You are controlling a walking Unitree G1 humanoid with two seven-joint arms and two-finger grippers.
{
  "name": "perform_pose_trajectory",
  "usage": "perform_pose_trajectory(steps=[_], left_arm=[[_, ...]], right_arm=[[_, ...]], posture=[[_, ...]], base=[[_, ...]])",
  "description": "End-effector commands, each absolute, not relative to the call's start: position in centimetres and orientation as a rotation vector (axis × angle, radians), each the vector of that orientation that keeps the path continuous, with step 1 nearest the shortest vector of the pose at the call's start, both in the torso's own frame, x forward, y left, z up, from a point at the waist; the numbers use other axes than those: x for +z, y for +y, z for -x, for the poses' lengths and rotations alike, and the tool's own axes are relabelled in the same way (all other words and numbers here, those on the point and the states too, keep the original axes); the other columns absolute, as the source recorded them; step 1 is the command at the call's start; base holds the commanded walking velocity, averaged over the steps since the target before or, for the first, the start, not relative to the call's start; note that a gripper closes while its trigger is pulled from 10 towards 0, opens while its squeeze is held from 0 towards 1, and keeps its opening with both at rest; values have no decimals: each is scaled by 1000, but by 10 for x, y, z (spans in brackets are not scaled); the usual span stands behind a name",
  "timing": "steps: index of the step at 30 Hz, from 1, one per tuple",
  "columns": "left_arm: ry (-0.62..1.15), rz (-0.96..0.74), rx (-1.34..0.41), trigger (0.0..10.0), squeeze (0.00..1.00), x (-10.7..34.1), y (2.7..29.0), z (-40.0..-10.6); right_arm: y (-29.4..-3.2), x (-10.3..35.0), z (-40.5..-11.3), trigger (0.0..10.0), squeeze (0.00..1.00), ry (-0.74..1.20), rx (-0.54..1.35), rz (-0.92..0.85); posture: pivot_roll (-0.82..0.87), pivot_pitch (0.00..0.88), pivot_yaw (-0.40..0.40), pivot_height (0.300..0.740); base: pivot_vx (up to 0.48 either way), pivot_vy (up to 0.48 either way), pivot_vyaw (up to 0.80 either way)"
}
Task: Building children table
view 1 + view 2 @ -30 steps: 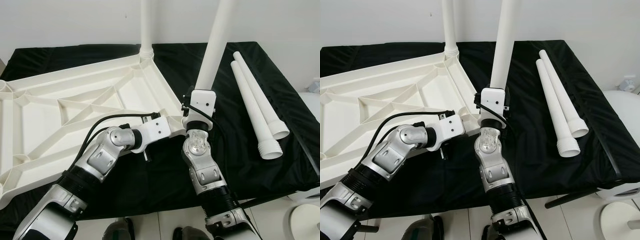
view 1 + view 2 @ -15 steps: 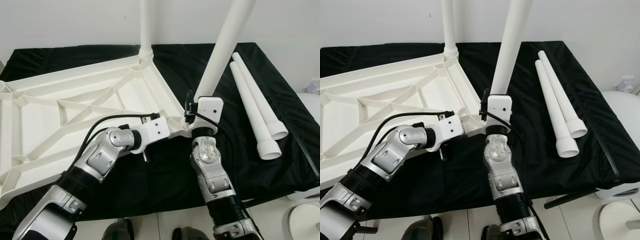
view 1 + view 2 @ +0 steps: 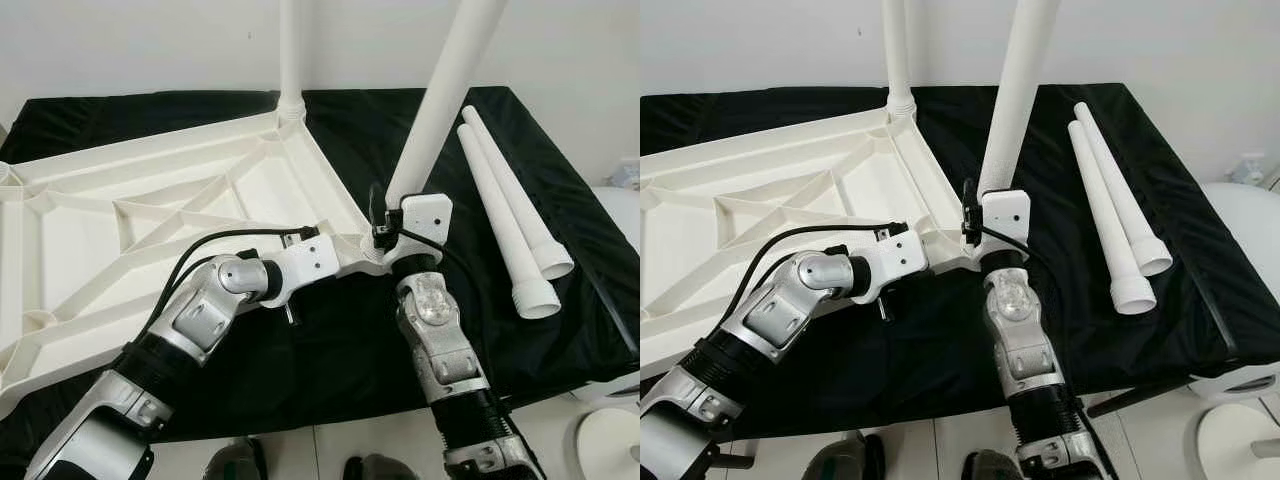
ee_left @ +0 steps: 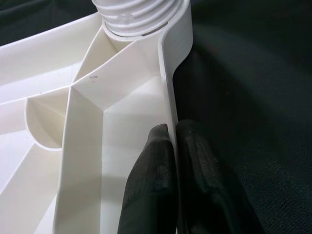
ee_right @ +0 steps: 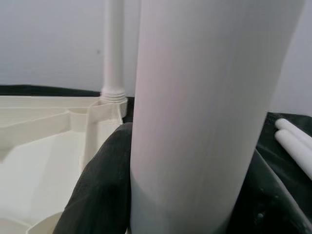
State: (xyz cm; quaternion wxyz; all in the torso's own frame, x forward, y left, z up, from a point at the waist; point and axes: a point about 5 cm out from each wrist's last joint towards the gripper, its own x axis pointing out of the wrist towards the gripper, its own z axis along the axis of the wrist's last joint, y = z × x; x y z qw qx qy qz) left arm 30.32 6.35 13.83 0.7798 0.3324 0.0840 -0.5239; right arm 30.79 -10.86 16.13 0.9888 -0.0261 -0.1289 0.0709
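White plastic made up nearly everything on the black-draped bench (image 3: 200, 100): a large ribbed white tabletop panel (image 3: 130, 220) lay upside down across its left half, with one white tubular leg (image 3: 291, 50) already standing upright in the far corner socket.

The left gripper (image 4: 175, 161) was pinched shut on the panel's outer rim, one black finger (image 4: 153, 180) inside the wall and the other outside, close to the near corner socket where a threaded leg end sat.

The right gripper (image 3: 392, 205) was closed around a second long white plastic leg tube (image 3: 440, 95), its black pads (image 5: 100, 190) wrapping the tube's lower part. That tube stood at the panel's near right corner, leaning to the right away from the upright leg, its foot at the socket; how far it was seated could not be told.

Two more white leg tubes (image 3: 510, 205) lay side by side on the cloth well to the right, flared threaded ends toward the robot.
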Motion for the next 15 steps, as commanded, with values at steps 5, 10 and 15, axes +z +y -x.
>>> perform_pose_trajectory(steps=[5,10,15], left_arm=[[192,-745,-1109,10000,0,138,72,-305],[191,-744,-1108,10000,0,138,73,-305],[190,-742,-1109,10000,0,138,72,-305]], right_arm=[[-149,103,-308,10000,0,52,113,129],[-151,106,-309,10000,0,41,233,144],[-151,105,-306,10000,0,45,323,118]], posture=[[-2,99,8,740],[-4,100,7,740],[-4,100,5,740]], base=[[0,0,0],[0,0,0],[0,0,0]])
